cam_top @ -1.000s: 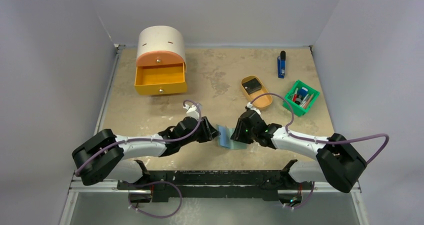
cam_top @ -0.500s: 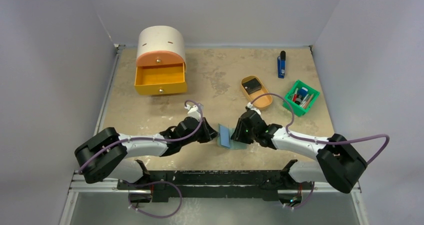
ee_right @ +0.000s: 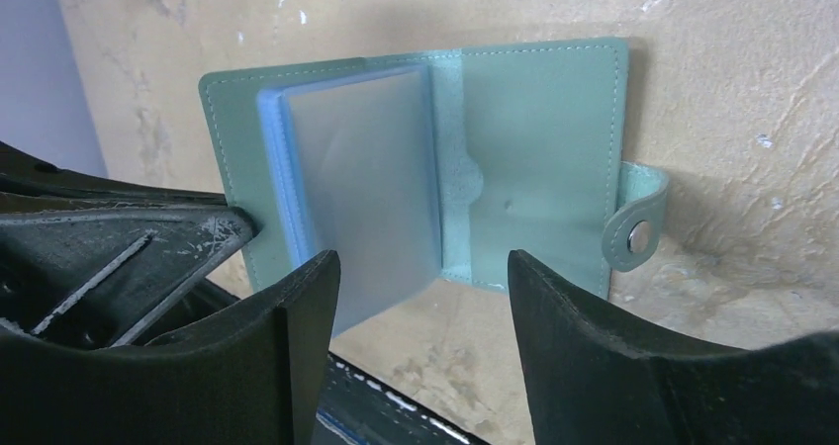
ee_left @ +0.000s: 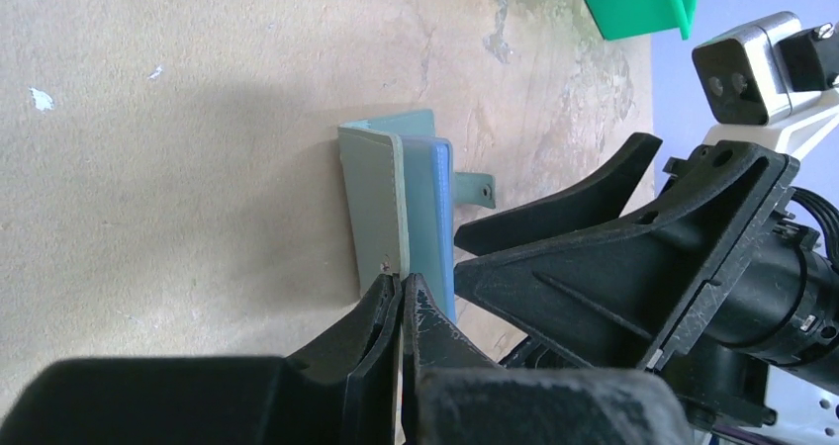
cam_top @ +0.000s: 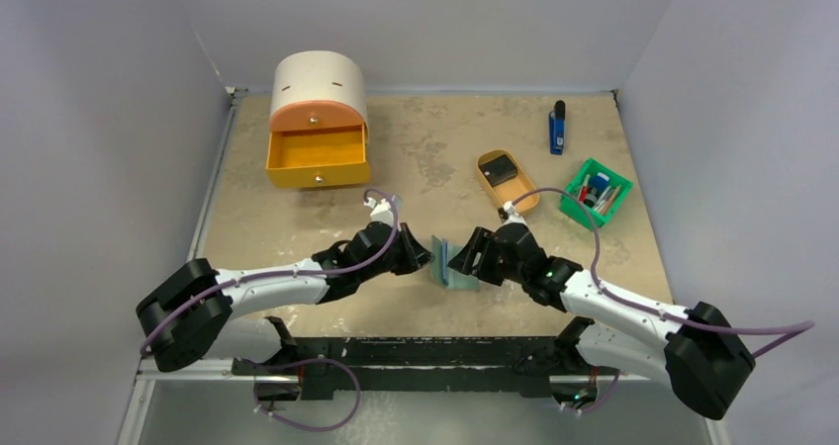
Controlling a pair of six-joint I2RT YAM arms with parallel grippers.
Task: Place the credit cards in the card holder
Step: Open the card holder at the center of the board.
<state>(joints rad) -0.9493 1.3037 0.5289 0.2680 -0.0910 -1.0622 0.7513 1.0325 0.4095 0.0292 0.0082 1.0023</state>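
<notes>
The card holder (cam_top: 453, 264) sits open near the table's (cam_top: 297, 218) near-middle, right between the two grippers. Its spine runs roughly away from the arms, and its blue-grey pockets face the right side.

The left gripper (ee_left: 401, 292) is pinched shut on the near edge of the holder's left cover, holding that cover up off the table at a tilt. The right gripper (ee_right: 423, 277) points straight at the open inside with its jaws spread wide. They hold nothing and do not touch the holder. The snap tab sticks out on the right cover's side.

One black card (cam_top: 503, 169) shows in the tan tray (cam_top: 525, 202), well apart from the holder and further out on the right. The right arm is the nearer one, so I judge it should fetch the card while the left keeps the holder open.

A second ago the left jaws were partly open beside the holder and the right jaws were narrower, close against it. Since then the left has closed on the cover and the right has widened. The right arm's elbow has swung out to the right, and the holder looks more upright than before.
</notes>
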